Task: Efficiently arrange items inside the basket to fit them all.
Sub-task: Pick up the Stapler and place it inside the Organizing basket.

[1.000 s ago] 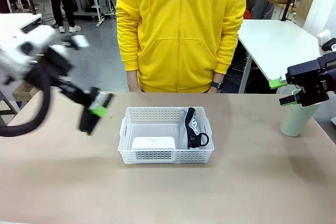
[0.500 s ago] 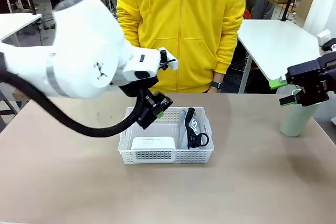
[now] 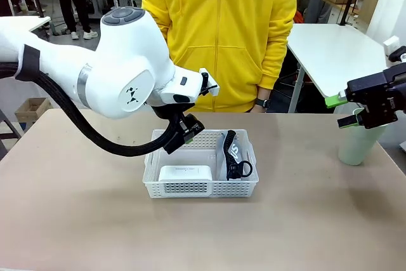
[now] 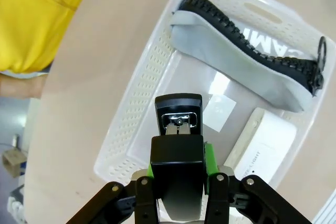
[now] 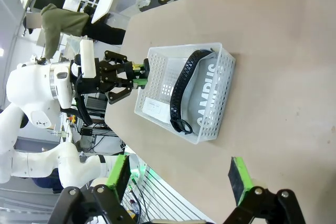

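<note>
Left gripper [image 4: 178, 162]: clamped on the stapler [image 4: 178, 116], a green pad on each side, the stapler's nose sticking out past the fingertips. Gripper and stapler hang over the basket [image 4: 140, 106], above a bare patch of its floor. I cannot tell whether the stapler touches the floor.

Ahead of the left fingertips: the pouch [image 4: 236, 61], standing on edge against the basket wall, zipper up. Just beside the fingers, to the right in the wrist view: the white device [image 4: 268, 140], flat on the basket floor near the pouch. Contact between those two is not clear.

Right gripper [image 3: 339, 111]: jaws wide, nothing between them. It is well apart from the basket, which lies ahead of its fingertips across the table [image 3: 76, 220]. The cup [image 3: 360, 145] stands on the table just below this gripper, its top hidden behind the gripper body.

A person in a yellow jacket [image 3: 219, 30] stands at the far side, beyond the left gripper.
</note>
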Controlling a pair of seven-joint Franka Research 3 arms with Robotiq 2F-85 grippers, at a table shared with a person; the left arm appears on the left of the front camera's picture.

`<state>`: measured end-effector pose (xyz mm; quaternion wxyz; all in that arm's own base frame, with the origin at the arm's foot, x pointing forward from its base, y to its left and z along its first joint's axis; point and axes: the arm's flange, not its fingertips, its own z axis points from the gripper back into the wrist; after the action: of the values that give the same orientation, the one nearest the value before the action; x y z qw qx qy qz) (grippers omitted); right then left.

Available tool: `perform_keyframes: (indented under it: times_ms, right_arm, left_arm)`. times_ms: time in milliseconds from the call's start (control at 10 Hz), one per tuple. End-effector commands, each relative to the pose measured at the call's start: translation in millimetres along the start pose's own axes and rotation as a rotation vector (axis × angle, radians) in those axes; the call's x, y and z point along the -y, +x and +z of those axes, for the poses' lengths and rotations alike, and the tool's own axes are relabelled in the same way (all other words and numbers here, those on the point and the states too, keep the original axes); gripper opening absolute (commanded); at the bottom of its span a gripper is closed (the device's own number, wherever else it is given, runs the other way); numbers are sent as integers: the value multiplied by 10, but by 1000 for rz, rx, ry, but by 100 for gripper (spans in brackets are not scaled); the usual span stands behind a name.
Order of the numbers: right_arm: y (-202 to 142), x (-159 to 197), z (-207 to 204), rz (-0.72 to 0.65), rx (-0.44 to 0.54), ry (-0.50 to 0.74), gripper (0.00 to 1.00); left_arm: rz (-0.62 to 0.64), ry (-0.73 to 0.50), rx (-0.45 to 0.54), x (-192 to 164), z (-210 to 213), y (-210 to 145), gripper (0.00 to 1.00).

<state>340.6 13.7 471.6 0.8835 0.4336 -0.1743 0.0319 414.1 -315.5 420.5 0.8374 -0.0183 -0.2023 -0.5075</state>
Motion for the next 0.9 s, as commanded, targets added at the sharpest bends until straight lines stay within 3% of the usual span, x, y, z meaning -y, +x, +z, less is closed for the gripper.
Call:
perform_keyframes:
  times_ms: [0,200,300,400,500,800]
  right_arm:
    - [16,-2,-17,12,15,28,100]
    - [16,-2,-17,12,15,28,100]
    - [16,-2,-17,12,15,28,100]
    - [16,-2,-17,12,15,28,100]
    - [16,-2,-17,12,15,28,100]
    - [16,-2,-17,12,15,28,100]
  left_arm:
    - [3,19,16,-41,77,-9,37]
    - [1,1,2,-8,3,-1,37]
    - [70,57,66,-12,-38,-48,37]
    - [48,94,87,21,-172,4,37]
    - [-29,60,70,63,-279,44,37]
    - [-69,74,-47,79,-562,134,37]
